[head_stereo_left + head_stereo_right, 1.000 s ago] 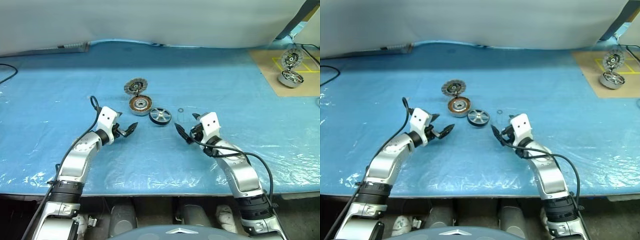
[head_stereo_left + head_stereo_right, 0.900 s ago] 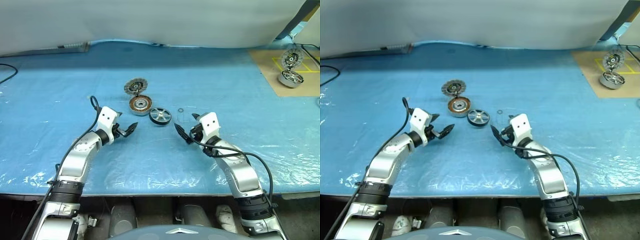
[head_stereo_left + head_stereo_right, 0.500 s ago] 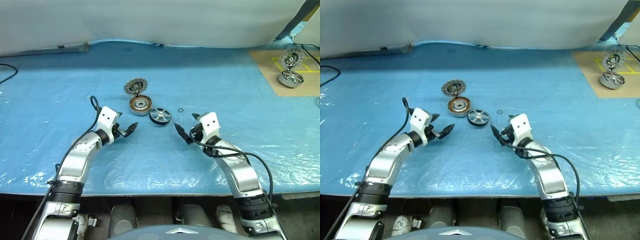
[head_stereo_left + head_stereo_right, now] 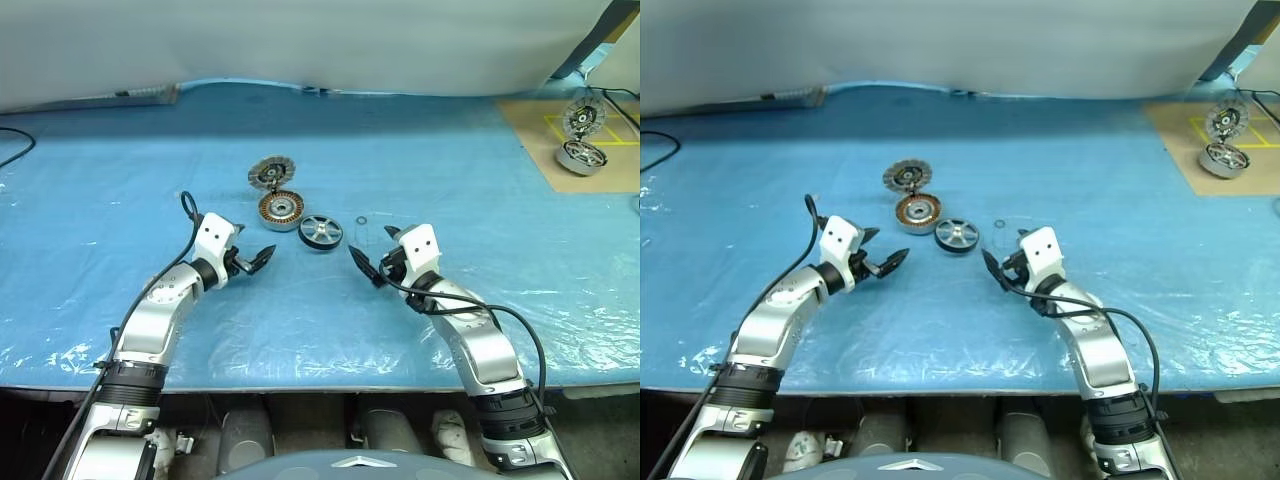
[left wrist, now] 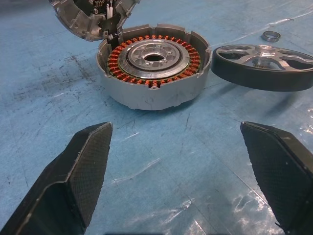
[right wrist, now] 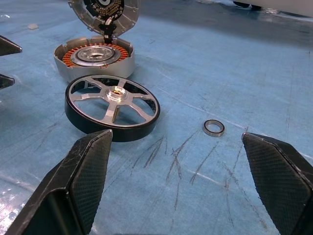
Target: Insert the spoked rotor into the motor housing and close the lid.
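Blue sheeting point(image 4: 420, 160) bears unlabelled spoked rotor point(image 4: 320, 232); both grippers' fingers point(image 5: 83, 166) spread wide, empty.

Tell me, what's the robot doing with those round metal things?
It hasn't picked anything up yet. Its left gripper and right gripper hang open and empty above the blue table. Between them lies the spoked rotor. Beside it sits the motor housing with its copper coils, and the lid stands open behind it. A small ring lies nearby.
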`<state>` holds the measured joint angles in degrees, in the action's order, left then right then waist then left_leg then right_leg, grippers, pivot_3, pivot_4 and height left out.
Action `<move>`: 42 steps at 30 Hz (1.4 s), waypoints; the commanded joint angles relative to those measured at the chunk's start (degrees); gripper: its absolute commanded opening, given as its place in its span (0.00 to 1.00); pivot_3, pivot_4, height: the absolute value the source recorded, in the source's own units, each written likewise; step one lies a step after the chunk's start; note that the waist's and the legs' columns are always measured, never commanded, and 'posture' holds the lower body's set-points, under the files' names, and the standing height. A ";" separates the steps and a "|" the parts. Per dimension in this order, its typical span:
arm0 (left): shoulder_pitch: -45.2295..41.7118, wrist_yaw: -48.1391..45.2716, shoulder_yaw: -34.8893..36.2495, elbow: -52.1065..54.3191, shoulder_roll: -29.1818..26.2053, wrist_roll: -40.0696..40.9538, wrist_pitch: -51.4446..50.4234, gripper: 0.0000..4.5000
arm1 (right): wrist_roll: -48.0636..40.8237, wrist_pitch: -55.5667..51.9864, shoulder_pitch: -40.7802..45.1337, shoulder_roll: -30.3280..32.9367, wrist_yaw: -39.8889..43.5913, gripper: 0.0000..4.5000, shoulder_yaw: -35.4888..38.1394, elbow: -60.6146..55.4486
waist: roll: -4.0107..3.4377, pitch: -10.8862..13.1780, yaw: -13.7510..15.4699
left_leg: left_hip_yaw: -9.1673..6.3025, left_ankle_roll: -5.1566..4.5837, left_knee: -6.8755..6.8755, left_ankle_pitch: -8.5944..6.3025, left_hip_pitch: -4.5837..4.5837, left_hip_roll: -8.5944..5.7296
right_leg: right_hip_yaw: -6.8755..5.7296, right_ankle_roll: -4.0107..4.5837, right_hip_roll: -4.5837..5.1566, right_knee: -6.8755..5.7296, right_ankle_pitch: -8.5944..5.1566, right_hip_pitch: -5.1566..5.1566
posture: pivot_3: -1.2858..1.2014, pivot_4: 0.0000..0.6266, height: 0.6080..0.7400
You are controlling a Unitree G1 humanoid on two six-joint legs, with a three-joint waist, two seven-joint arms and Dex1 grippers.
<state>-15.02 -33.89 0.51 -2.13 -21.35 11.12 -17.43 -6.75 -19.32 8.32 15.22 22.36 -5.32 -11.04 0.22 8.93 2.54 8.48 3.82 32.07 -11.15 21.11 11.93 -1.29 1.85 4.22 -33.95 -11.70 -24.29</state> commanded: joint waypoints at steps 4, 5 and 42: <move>-0.96 -0.71 0.42 0.79 -0.93 0.25 0.55 0.99 | 0.21 1.30 0.52 -0.28 -0.10 1.00 -0.07 -0.68 | 0.00 0.00 0.01 | 0.00 0.00 0.01 0.00 0.00 0.00 | 0.00 0.00 0.00 -0.01 0.00 0.00 | 0.52 0.24 1.00; -0.98 -0.73 0.42 0.78 -0.96 0.25 0.54 0.99 | 0.24 1.32 0.51 -0.29 -0.11 1.00 -0.12 -0.66 | 0.00 0.00 0.00 | 0.00 0.00 0.01 0.00 0.00 0.00 | 0.00 0.00 0.00 -0.02 0.00 0.00 | 0.52 0.24 1.00; -50.09 -36.53 -8.64 -69.26 -3.40 -14.27 34.82 0.99 | 2.09 4.35 -2.65 -2.55 -5.42 1.00 -0.02 -1.69 | 0.26 0.16 1.75 | -0.04 0.02 0.25 0.02 -0.13 -0.06 | 0.07 0.06 0.07 -0.59 -0.05 -0.01 | 0.52 0.24 1.00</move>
<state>-63.07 -70.70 -8.71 -71.15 -24.57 -2.61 15.99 -4.96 -16.46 5.86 12.96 17.43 -6.14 -9.96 0.47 9.09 4.29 8.44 3.84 32.32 -11.13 20.98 11.86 -1.22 1.92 4.29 -34.54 -11.75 -24.30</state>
